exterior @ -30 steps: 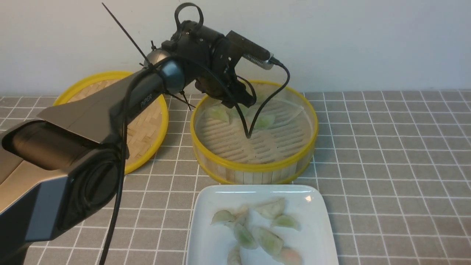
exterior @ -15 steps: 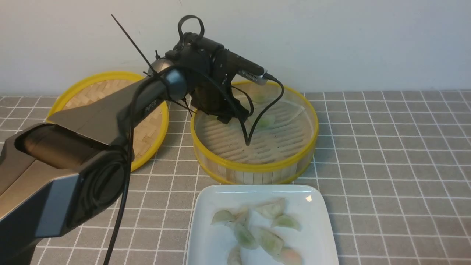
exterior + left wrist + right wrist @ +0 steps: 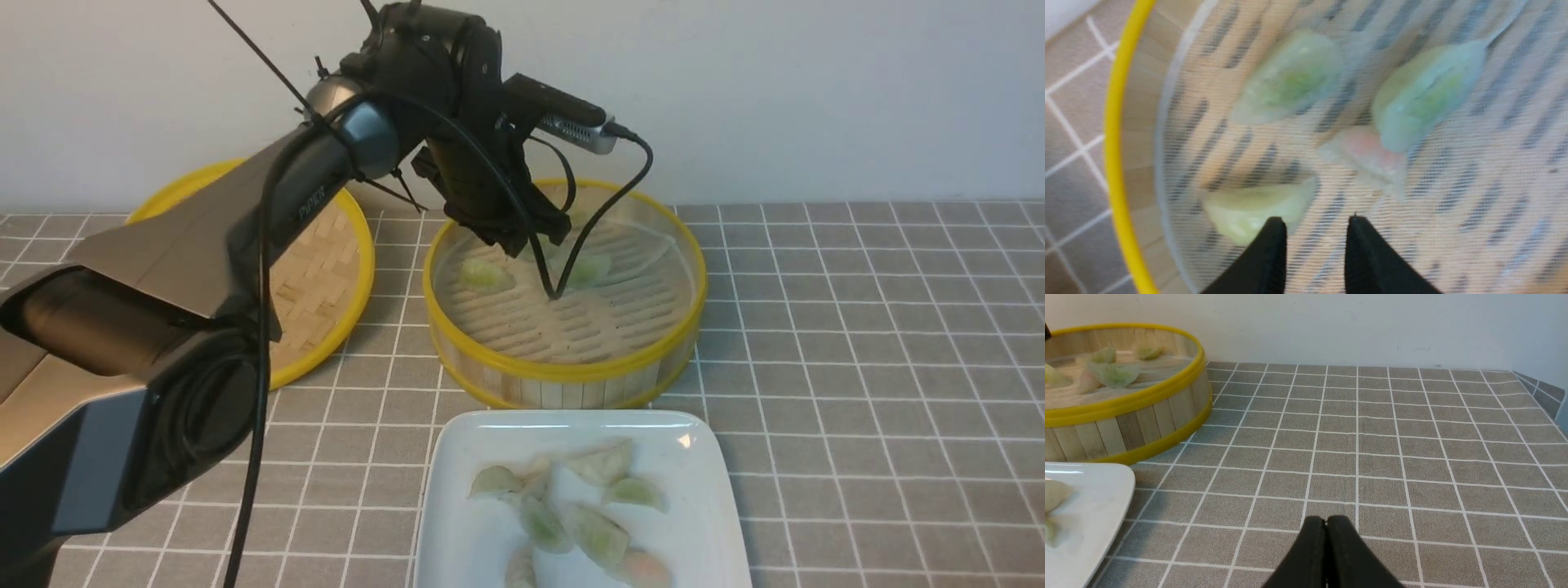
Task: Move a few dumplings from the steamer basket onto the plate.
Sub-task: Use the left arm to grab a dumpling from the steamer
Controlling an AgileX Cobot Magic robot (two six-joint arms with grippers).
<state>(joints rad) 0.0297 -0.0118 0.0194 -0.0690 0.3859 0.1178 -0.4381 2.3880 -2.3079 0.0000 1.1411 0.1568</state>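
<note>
Right of the steamer basket (image 3: pixel 563 382) and the plate (image 3: pixel 482 441), the table (image 3: pixel 857 343) lies bare to its right edge. Only a narrow strip separates basket from plate. The left arm (image 3: pixel 220 237) overhangs the woven lid (image 3: pixel 326 278) near the far-left corner.

The left arm (image 3: pixel 245 220) stretches forward and across, its wrist (image 3: pixel 445 57) bent steeply down. The left gripper (image 3: pixel 1314 223) points downward, its black jaws a narrow gap apart with nothing between them. The right gripper (image 3: pixel 1326 522) sits low, jaws pressed flat together.
</note>
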